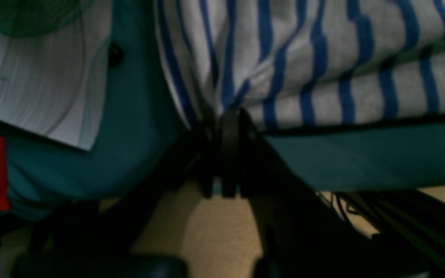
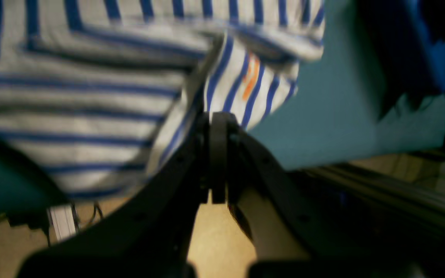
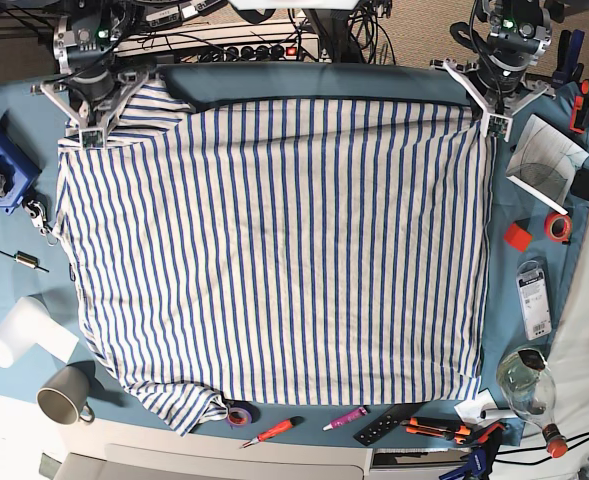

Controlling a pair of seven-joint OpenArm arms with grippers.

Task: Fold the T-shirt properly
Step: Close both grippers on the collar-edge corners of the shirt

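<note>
At the far edge of the teal table (image 3: 274, 80), I pinch the T-shirt (image 3: 274, 250) with both grippers. My left gripper (image 1: 228, 116) is clamped on the hem corner, its jaws pressed together on striped cloth. My right gripper (image 2: 213, 116) is closed on the shoulder end, near the orange trim (image 2: 251, 77). The shirt lies spread flat across the table, one sleeve poking out by the grey mug (image 3: 62, 400).

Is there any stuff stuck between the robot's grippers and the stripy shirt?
No, nothing is in between. The left gripper and the right gripper are each shut on a top corner of the T-shirt. The mug and the screwdriver lie along its edges, not on it.
</note>
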